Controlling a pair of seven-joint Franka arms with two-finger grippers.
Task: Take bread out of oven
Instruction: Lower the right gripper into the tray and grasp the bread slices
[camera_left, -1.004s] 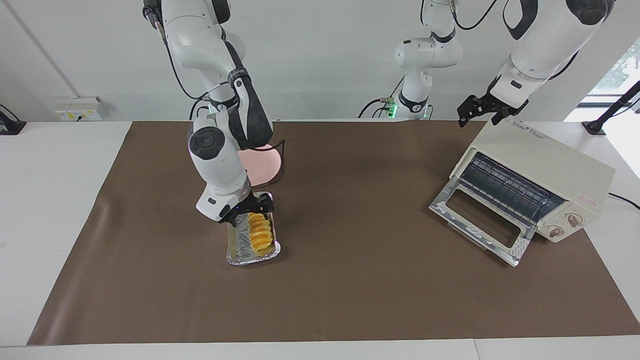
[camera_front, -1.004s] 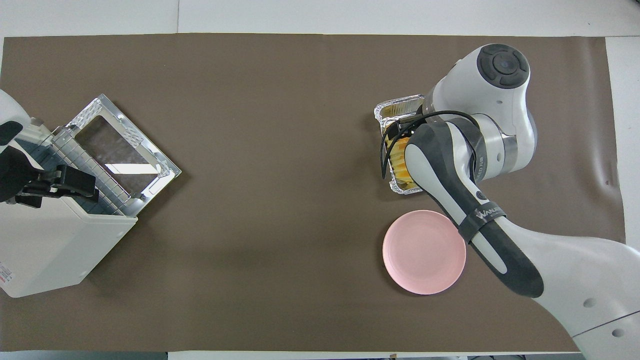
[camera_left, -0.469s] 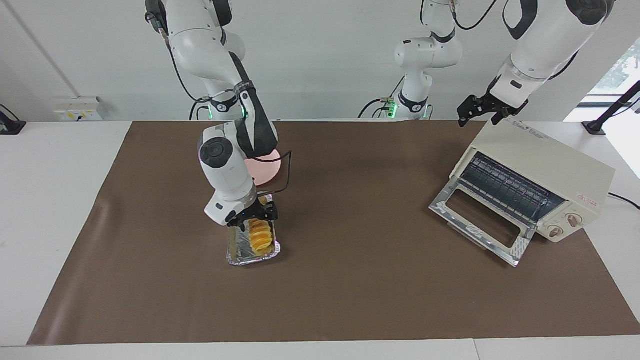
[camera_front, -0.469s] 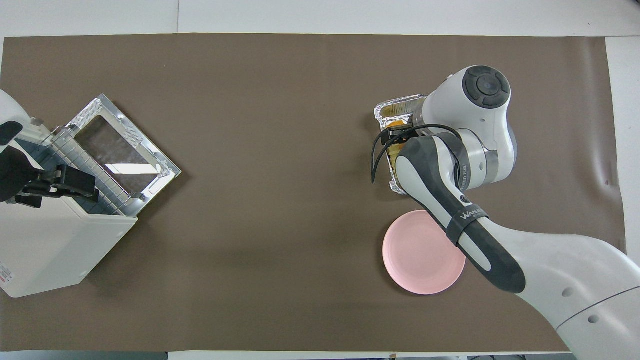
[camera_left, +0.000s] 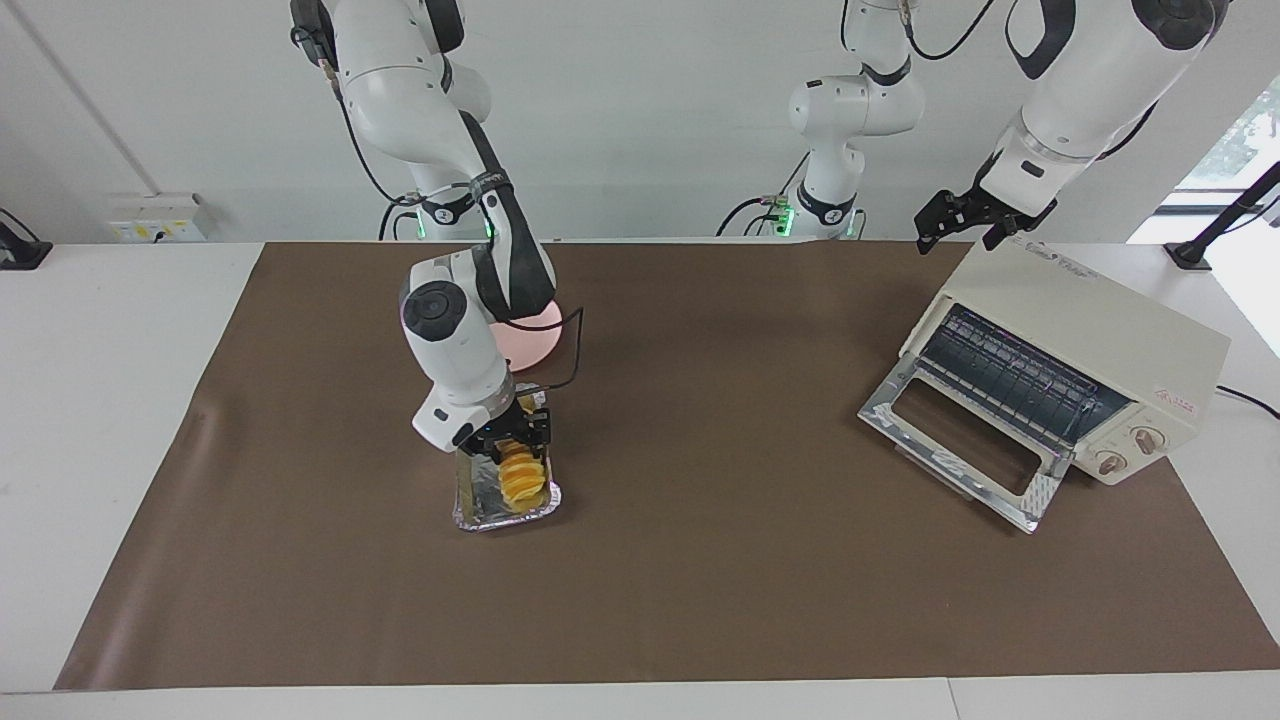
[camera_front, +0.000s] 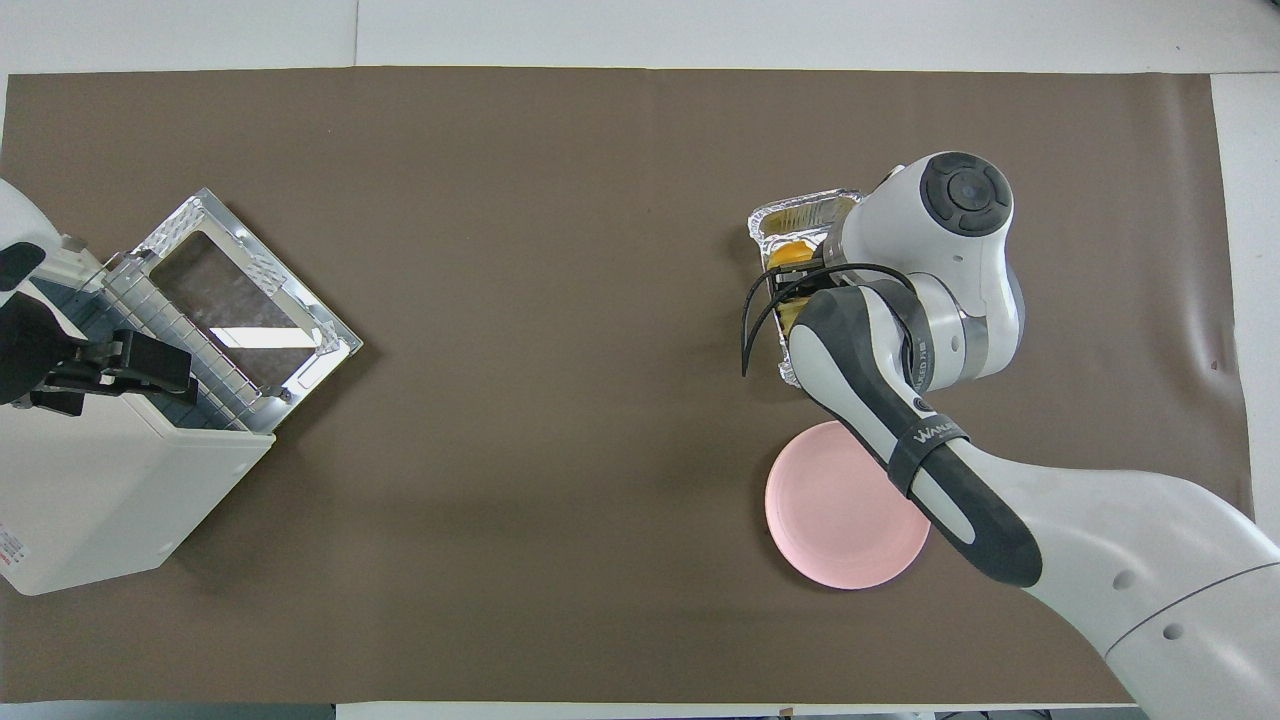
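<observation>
The bread (camera_left: 522, 482) lies in a silver foil tray (camera_left: 476, 505) on the brown mat, toward the right arm's end of the table. My right gripper (camera_left: 518, 445) is low over the tray, its open fingers straddling the end of the bread nearer to the robots. In the overhead view the right wrist covers most of the bread (camera_front: 790, 252) and the tray (camera_front: 800, 208). The cream-white oven (camera_left: 1090, 320) stands toward the left arm's end with its glass door (camera_left: 960, 440) folded down and its rack bare. My left gripper (camera_left: 957, 240) waits open above the oven's top.
A round pink plate (camera_front: 830, 520) lies beside the foil tray, nearer to the robots, partly under the right arm. The oven (camera_front: 100, 500) and its open door (camera_front: 240, 300) take up the mat's corner. A third arm stands at the table's robot end.
My right gripper has come down and shifted slightly along the tray, so its fingers now sit around the bread. The left arm, oven, tray and plate have not moved.
</observation>
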